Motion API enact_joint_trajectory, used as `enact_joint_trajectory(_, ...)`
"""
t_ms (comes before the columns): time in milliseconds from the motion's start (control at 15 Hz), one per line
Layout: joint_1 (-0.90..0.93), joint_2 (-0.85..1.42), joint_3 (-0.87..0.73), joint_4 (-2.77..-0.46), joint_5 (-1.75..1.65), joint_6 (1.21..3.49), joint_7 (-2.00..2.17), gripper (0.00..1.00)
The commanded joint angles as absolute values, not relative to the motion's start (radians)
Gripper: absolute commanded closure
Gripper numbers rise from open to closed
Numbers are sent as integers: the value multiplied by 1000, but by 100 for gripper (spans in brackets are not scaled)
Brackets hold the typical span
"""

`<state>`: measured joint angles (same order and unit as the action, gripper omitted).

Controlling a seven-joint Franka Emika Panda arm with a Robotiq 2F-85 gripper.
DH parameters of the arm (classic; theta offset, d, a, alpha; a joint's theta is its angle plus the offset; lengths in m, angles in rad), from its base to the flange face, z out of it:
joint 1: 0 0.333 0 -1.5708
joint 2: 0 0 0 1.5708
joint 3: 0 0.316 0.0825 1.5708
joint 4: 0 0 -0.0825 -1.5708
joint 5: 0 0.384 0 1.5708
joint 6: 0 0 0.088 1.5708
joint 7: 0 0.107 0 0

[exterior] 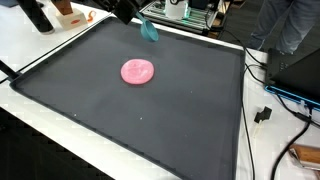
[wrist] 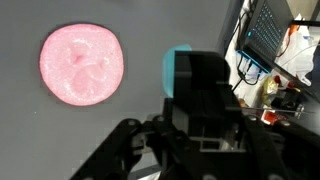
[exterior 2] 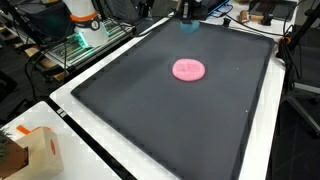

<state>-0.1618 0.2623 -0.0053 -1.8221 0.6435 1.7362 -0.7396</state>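
Observation:
A flat, round pink disc (exterior: 138, 71) (exterior 2: 188, 69) lies near the middle of a large dark mat (exterior: 120, 120) (exterior 2: 170, 130). My gripper (exterior: 135, 14) (exterior 2: 187, 12) hangs over the mat's far edge, shut on a small teal object (exterior: 149, 30) (exterior 2: 189, 27) that sticks out below the fingers. In the wrist view the black fingers (wrist: 200, 85) cover most of the teal object (wrist: 175, 68), and only its left edge shows. The pink disc (wrist: 83, 64) lies to the left of it, apart from it.
The mat lies on a white table (exterior: 60, 135). Cables and a plug (exterior: 264, 115) lie beside one edge of the mat. A cardboard box (exterior 2: 30, 152) stands on a table corner. A person (exterior: 290, 25) and equipment racks (exterior 2: 80, 30) are beyond the table.

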Motion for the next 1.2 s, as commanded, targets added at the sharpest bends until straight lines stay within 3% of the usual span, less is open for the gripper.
enact_joint_trajectory(0, -182, 300, -11, -1800, 687, 1690, -804, 75)
enact_joint_trajectory(1133, -203, 423, -9, -1778, 789, 1762, -956, 75)
